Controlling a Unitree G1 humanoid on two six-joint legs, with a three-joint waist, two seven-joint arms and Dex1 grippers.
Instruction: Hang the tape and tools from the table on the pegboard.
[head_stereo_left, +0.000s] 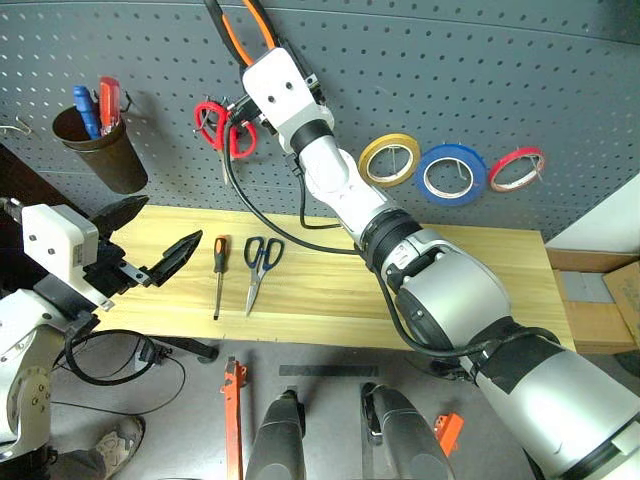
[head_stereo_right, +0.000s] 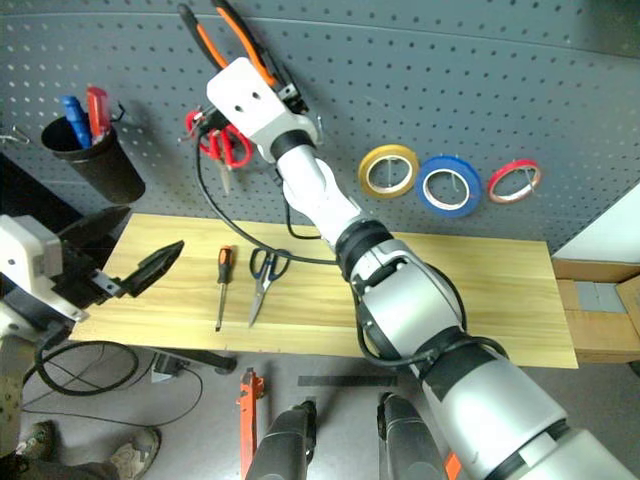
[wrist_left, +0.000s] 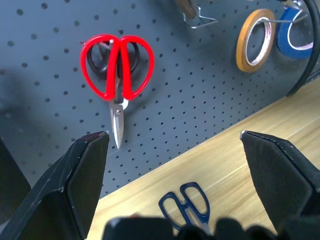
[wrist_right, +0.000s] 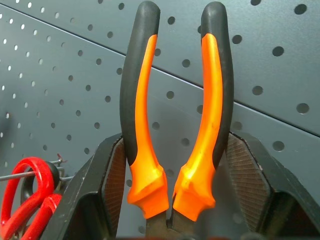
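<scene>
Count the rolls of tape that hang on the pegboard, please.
3, side by side on hooks to the right of the raised arm: the yellow roll, then the blue roll, then the thin red roll farthest right. The arm could hide more.

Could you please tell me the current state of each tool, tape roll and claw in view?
Pliers: held up at pegboard.
Right claw: shut on pliers.
Left claw: open.
Screwdriver: lying on table.
Scissors: lying on table.
Blue tape: hung.
</scene>
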